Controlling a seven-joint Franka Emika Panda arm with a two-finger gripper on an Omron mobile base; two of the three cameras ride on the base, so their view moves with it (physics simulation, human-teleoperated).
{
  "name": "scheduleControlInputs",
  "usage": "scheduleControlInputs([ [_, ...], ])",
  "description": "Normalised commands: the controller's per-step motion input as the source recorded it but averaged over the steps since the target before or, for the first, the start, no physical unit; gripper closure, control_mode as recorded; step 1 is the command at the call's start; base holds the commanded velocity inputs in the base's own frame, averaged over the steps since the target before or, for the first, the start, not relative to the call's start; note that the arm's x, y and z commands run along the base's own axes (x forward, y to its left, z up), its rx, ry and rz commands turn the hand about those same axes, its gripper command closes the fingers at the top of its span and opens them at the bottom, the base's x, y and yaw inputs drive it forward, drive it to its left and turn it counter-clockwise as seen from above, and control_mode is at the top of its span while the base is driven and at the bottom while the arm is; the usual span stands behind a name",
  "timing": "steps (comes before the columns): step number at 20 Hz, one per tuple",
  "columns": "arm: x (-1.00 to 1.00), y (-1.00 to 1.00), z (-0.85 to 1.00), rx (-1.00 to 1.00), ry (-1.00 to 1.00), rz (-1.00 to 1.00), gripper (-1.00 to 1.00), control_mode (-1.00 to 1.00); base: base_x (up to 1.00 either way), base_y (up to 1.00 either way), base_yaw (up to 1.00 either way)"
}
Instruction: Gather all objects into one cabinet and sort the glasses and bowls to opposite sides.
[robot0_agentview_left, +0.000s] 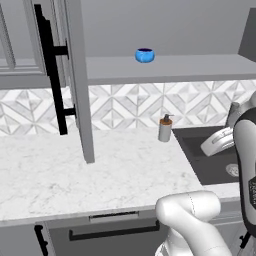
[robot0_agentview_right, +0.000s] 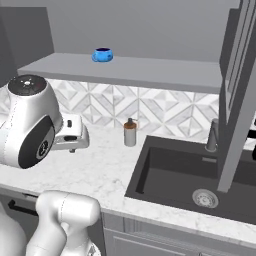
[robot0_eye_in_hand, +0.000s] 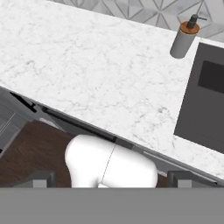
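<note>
Blue round bowl (robot0_agentview_left: 144, 55) on flat grey shelf (robot0_agentview_left: 200, 68), glossy perhaps

We find no text, label, brand, number or sign that can be read in these pictures. The soap dispenser (robot0_agentview_left: 165, 128) near the sink (robot0_agentview_right: 165, 165) has a plain grey body with no print on it. The blue bowl (robot0_agentview_left: 144, 55) on the cabinet shelf (robot0_agentview_left: 200, 67) is plain as well, and so is the cabinet door (robot0_agentview_left: 77, 75).
</note>
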Motion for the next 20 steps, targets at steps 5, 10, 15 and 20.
scheduleControlInputs([
  [5,0.00,0.00,0.00,0.00,0.00,0.00,-1.00,1.00,0.24,0.00,-0.08],
  [10,0.02,0.00,0.00,0.00,0.00,-0.01,-1.00,-1.00,0.03,0.00,-0.01],
  [15,0.00,0.05,0.07,0.15,-0.11,0.00,-1.00,-1.00,0.00,0.00,0.00],
  [20,-0.10,0.12,0.90,0.27,-0.45,0.01,-1.00,-1.00,0.00,0.00,0.00],
])
